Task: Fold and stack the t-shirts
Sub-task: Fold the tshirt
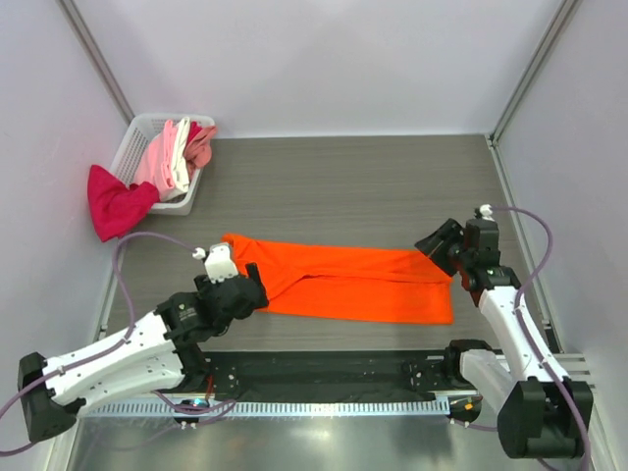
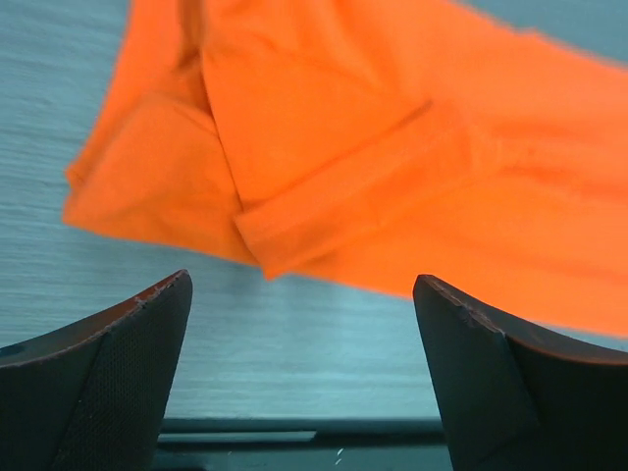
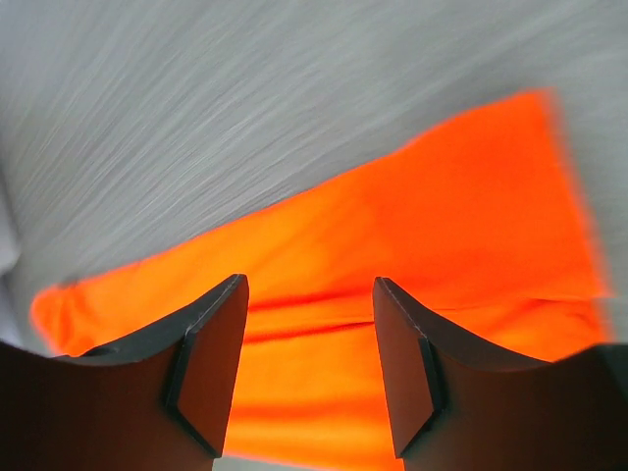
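So orange t-shirt (image 1: 343, 283) lies below L end effector (image 2: 302, 280) (wide), R end effector (image 3: 309, 282) (half-open).

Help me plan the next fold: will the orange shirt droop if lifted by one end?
Probably: the orange t-shirt lies flat with soft creases, so it should droop. It looks thin and light; pushing would likely bunch it, not slide it.

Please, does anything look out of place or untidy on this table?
Yes. The magenta-red t-shirt hangs out of the white basket at the far left, spilling over its corner onto the table, while the paler shirts lie inside.
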Controlling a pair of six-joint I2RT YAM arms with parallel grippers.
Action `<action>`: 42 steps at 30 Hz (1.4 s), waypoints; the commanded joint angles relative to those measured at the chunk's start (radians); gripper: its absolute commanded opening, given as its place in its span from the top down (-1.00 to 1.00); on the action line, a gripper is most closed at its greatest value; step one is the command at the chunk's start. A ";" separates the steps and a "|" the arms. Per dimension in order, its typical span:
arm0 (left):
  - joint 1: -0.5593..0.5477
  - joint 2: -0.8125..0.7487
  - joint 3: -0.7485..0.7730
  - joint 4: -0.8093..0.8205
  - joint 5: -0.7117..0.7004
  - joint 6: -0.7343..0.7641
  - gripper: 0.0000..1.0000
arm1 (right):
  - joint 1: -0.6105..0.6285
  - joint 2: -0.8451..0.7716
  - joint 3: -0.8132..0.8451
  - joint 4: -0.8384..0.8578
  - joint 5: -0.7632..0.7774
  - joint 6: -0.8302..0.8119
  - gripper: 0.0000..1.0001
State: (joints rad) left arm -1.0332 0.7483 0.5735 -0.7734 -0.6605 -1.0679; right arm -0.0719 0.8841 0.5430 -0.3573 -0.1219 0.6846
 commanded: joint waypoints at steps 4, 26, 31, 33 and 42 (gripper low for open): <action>0.304 0.070 0.131 0.086 0.056 0.164 -0.89 | 0.277 0.116 0.118 0.167 -0.113 0.073 -0.16; 0.809 0.646 0.206 0.577 0.516 0.261 0.17 | 0.658 0.772 0.365 0.584 -0.160 0.144 0.03; 0.855 0.689 0.207 0.583 0.475 0.289 1.00 | 0.693 0.883 0.442 0.603 -0.246 0.119 0.02; 0.863 0.695 0.216 0.560 0.444 0.296 1.00 | 0.710 0.914 0.489 0.595 -0.295 0.110 0.02; 0.891 0.732 0.209 0.554 0.447 0.304 1.00 | 0.759 1.070 0.555 0.670 -0.465 0.158 0.00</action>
State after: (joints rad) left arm -0.1516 1.4590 0.7517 -0.2401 -0.1875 -0.7795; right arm 0.6685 1.9289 1.0706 0.2382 -0.4725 0.8215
